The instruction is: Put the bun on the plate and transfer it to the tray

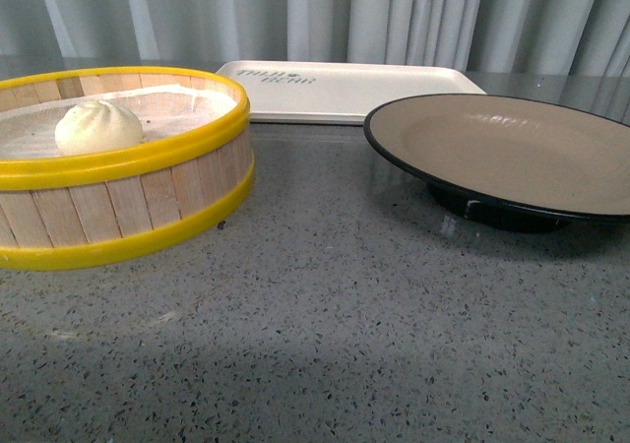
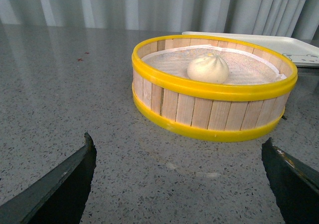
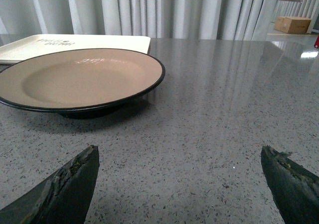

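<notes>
Progress looks like basically zero at this point: the bun (image 1: 98, 128) sits on the white liner inside the yellow-rimmed steamer basket (image 1: 118, 207), over on the left side of the speckled grey counter (image 1: 345, 335), and nothing is gripping it. The plate (image 1: 512, 153) is on the right, well apart from the basket, and completely bare inside. The tray (image 1: 354, 91) lies flat behind both of them, near the curtain, with nothing on it either. The left gripper (image 2: 178, 152) hovers low over the counter facing the basket, its jaws spread wide and empty, while the right gripper (image 3: 179, 152) does the same thing in front of the plate, also wide apart with nothing between the jaws. So by the look of it every step is left to do: lift the bun out of the basket, set it on the plate, then get the loaded plate over onto the tray
</notes>
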Available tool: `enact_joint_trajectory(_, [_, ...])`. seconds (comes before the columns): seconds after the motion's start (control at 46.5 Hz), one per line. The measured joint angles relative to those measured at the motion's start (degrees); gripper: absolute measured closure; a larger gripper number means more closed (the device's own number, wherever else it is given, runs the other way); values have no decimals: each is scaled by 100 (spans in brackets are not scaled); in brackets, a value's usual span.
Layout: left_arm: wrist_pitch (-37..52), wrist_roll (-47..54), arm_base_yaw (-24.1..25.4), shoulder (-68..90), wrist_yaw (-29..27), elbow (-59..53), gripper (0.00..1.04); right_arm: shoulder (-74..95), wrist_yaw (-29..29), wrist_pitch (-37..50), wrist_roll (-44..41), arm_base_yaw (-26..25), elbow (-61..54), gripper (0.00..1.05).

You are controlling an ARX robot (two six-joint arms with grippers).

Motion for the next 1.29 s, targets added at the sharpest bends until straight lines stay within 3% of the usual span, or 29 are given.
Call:
enact_joint_trajectory(1.054, [-2,0,-2,0,-7,0,7,0,0,0,0,0,0,8])
enact_joint_trajectory(1.118, [-208,-339,-166,210,-658,77,7,0,0,0,0,0,0,8])
enact_joint_trajectory(1.161, [-59,-752,-192,557,-1043,140,7,0,0,0,0,0,0,8])
enact_joint_trajectory(1.204, [424,-1141,-116,1163,-1069,260,7,0,2,0,0,0,0,8])
enact_joint_trajectory(1.29, [1657,-1517,262,2365,-435,732,7,0,-2,0,0,0,0,8])
